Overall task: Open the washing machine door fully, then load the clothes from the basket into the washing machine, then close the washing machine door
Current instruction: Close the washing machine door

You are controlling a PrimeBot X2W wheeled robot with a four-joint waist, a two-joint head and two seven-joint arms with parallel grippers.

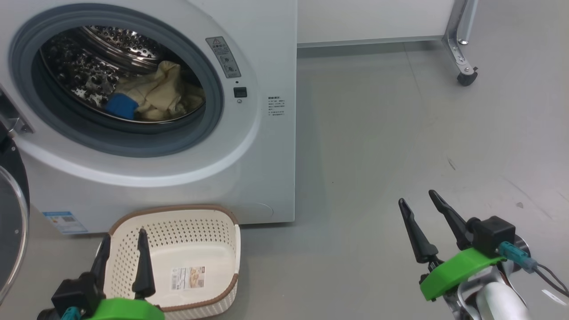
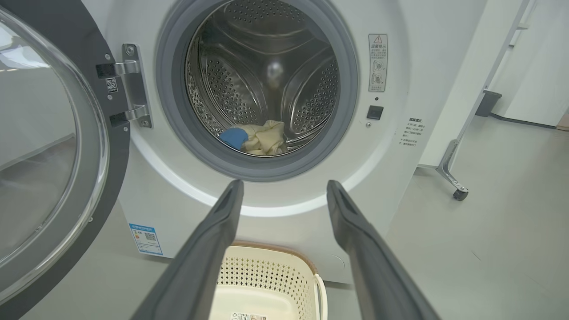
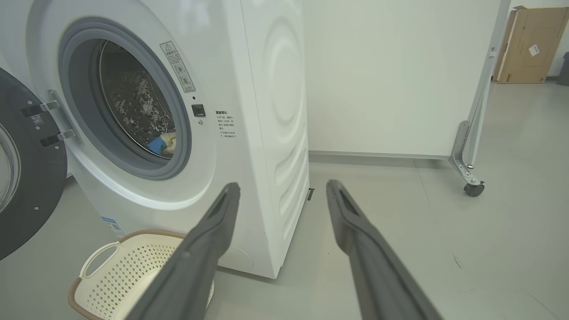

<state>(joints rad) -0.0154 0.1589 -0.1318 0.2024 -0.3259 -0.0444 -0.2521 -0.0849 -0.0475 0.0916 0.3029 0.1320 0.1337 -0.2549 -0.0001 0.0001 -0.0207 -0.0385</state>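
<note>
The grey floor runs across the head view from 12 through 6 o'clock. The washing machine fills the 9 to 12 o'clock part of that view, white, with a grey seal around a steel drum. The washing machine door is swung wide open on its hinges at the 9 o'clock side of the opening. In the left wrist view its glass bowl and black rim face outward, well away from the seal. A white panel on a metal leg with a caster stands at 1 o'clock, apart from the machine.

The basket sits on the floor at 7 o'clock, just in front of the machine's lower front, with a label on its bottom. The left claw hovers above the basket's near side. Its two dark fingers are spread apart with nothing between them, and in its own view they point toward the drum opening. The right claw is at 4 o'clock over bare floor, well away from the machine. Its jaws are spread too and hold nothing, as its own view confirms.

The clothes lie inside the drum at its 6 o'clock bottom, a pale yellow heap with a blue patch. A small blue sticker marks the machine's front at 8 o'clock.
</note>
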